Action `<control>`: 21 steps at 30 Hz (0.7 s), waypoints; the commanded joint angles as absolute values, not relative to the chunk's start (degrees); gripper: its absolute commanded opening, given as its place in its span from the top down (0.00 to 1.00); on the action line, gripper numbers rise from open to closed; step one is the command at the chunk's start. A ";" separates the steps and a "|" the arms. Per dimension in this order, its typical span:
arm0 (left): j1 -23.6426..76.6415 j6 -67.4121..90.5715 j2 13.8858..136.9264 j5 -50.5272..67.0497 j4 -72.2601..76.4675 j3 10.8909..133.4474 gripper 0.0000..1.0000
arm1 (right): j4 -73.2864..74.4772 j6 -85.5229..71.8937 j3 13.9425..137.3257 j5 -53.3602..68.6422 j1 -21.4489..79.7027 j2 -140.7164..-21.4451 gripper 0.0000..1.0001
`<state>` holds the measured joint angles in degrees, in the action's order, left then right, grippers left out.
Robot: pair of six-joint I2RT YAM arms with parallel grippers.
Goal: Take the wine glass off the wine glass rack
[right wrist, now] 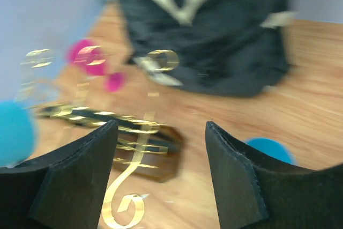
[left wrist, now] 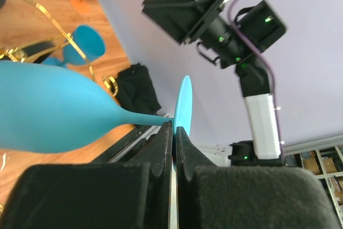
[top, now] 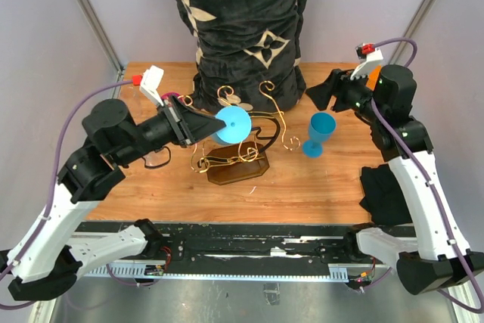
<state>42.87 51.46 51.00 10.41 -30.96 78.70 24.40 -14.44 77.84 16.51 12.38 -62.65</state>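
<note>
Left wrist view: left gripper (left wrist: 174,131) is pinching the wine glass (left wrist: 53,105) stem, glass lying sideways at the rack's (top: 238,170) 12 o'clock; pulling level should clear its wire; right gripper (right wrist: 161,132) is hanging spread.

Right wrist view smeared, wine glass rack (right wrist: 128,132) a gold blur (pink shapes (right wrist: 88,60) at 10 o'clock unidentifiable), wine glass (left wrist: 53,108) bowl cropped at 9 o'clock, another wine glass mostly hidden at 4 o'clock
</note>
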 commanded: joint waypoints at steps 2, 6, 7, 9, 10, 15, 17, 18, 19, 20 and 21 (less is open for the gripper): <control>42.63 47.48 51.76 11.28 -31.75 84.35 1.00 | 4.39 -38.79 73.46 52.40 13.75 -61.52 0.38; 42.63 47.17 51.49 11.47 -30.50 82.11 1.00 | -5.93 -47.60 71.17 58.21 18.09 -60.35 0.39; 42.63 47.20 51.49 11.62 -30.16 81.75 0.99 | -9.38 -50.16 70.67 59.47 19.42 -60.37 0.39; 42.63 47.03 51.79 11.77 -29.58 81.58 0.99 | -12.74 -52.37 70.52 60.16 23.10 -60.50 0.39; 42.63 47.01 51.99 11.92 -29.27 81.65 0.99 | -12.14 -51.94 71.28 60.08 25.34 -60.91 0.39; 42.63 46.58 53.14 11.96 -29.36 82.57 0.99 | -11.09 -49.89 74.34 58.86 31.88 -61.97 0.40; 42.64 46.45 53.18 11.87 -29.25 82.70 1.00 | -7.39 -47.11 75.66 57.81 32.95 -62.04 0.40; 42.63 46.47 53.24 11.84 -29.19 82.83 0.99 | -6.77 -46.40 75.80 57.58 33.39 -62.12 0.40; 42.63 46.45 53.38 12.05 -29.18 82.94 1.00 | -6.65 -46.25 75.91 57.45 33.81 -62.29 0.39; 42.63 46.54 53.50 12.31 -29.08 83.04 1.00 | -6.35 -45.96 76.03 57.30 34.05 -62.58 0.39; 42.64 46.72 53.71 12.57 -28.85 83.10 0.99 | -5.87 -45.44 76.31 57.08 34.41 -63.09 0.39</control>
